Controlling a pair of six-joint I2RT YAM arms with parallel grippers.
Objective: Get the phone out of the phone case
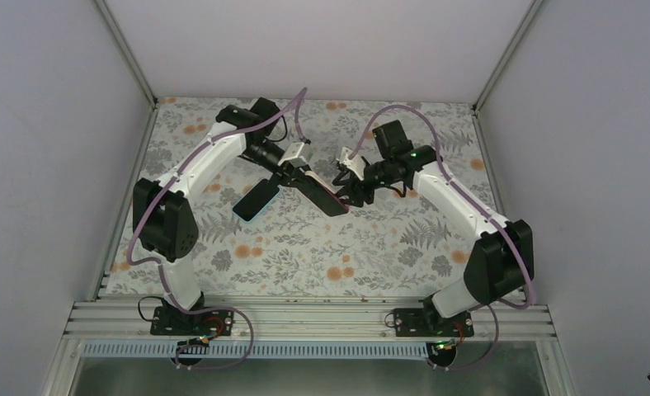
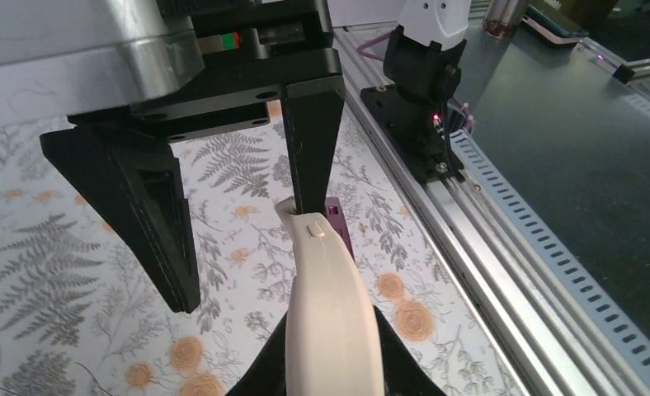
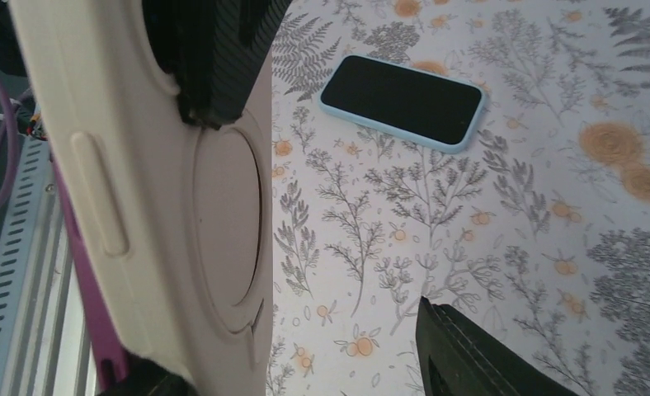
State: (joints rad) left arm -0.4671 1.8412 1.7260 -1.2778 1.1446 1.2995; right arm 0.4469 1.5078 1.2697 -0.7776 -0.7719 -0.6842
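A cream phone case (image 2: 330, 313) with a purple phone (image 2: 339, 221) showing along its edge hangs above the floral table. My left gripper (image 2: 330, 355) is shut on it, one black finger on each face. In the top view the cased phone (image 1: 322, 196) is a dark slab between the two arms. My right gripper (image 3: 297, 346) is open. One of its fingers (image 3: 470, 355) stands well off the case's back (image 3: 165, 206), and the other is mostly hidden behind the case at the lower left. In the left wrist view the right gripper's fingers (image 2: 157, 231) straddle the case's far end.
A second phone in a light blue case (image 3: 404, 101) lies screen up on the table (image 1: 371, 247), left of the held one in the top view (image 1: 256, 200). The aluminium rail (image 2: 470, 247) with the arm bases runs along the near edge.
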